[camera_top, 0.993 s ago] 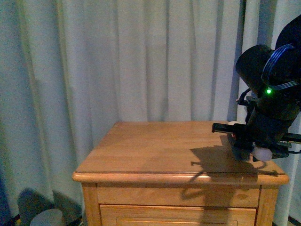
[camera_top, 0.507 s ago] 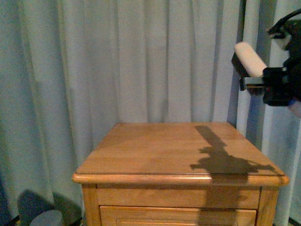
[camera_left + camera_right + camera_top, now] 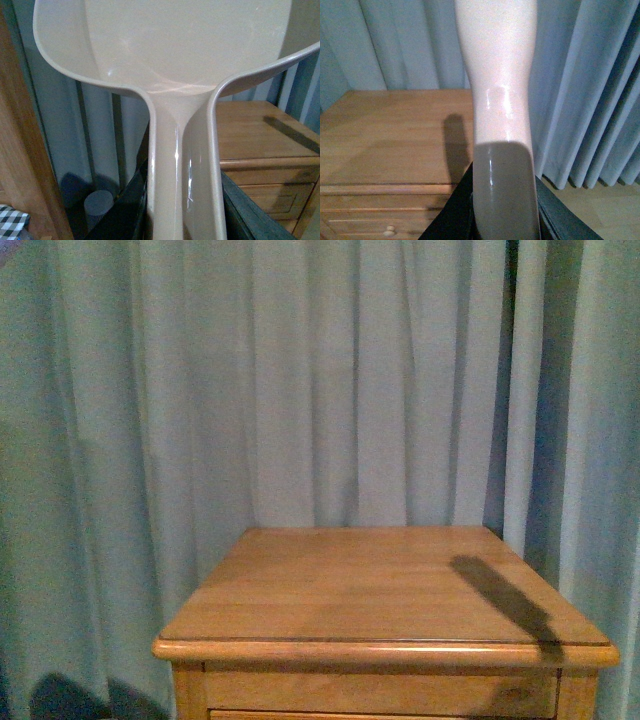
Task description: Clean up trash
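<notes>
The left end effector (image 3: 182, 212) is clenched on the neck of a beige dustpan (image 3: 185, 45). Its dark jaws press against both sides of the handle, and the pan spreads wide beyond them. The pan's rim is cut off by the frame at the top and right, and the jaws show only as dark slivers at the bottom edge.

The right end effector (image 3: 505, 212) grips a smooth handle (image 3: 501, 75), cream along its length and grey at the gripped end, with a dark jaw on either side. The far end of the handle runs out of frame, so I cannot tell what tool it belongs to.

The front view holds only the wooden desk (image 3: 370, 580), a pale curtain (image 3: 300, 380) behind it, and a slanting shadow (image 3: 505, 605) near the desk's right front corner. Neither arm appears there.

The trash shows in none of the views, so I cannot tell where it lies.

Past the dustpan, a grey cylinder (image 3: 98, 205) stands on the floor. A scrap of checked cloth (image 3: 11, 222) sits at the frame corner, mostly cut off.
</notes>
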Controlling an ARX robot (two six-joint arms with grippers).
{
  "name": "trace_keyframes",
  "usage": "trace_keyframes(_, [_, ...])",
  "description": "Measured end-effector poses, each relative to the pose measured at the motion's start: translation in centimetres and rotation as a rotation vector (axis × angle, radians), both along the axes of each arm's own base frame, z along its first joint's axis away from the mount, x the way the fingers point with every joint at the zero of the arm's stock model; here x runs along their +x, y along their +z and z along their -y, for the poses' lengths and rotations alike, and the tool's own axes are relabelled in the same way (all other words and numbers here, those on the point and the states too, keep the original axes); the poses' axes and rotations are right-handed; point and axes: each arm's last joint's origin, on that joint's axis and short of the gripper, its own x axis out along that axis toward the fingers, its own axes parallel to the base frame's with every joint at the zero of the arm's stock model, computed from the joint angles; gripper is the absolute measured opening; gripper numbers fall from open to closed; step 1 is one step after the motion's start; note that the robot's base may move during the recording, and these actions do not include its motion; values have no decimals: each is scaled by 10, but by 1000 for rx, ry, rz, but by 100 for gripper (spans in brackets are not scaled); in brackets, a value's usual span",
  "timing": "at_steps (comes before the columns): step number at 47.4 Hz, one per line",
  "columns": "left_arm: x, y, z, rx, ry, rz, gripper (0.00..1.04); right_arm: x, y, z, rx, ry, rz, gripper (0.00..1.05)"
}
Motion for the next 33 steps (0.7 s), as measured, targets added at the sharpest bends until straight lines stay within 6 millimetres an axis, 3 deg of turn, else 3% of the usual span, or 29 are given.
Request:
trace_keyframes(14, [0, 0, 0, 0, 0, 0, 28, -38, -23, 7, 17, -56, 61, 19])
trace_keyframes(33, [0, 0, 0, 0, 0, 0, 28, -45, -36, 12, 8, -118, 65, 19])
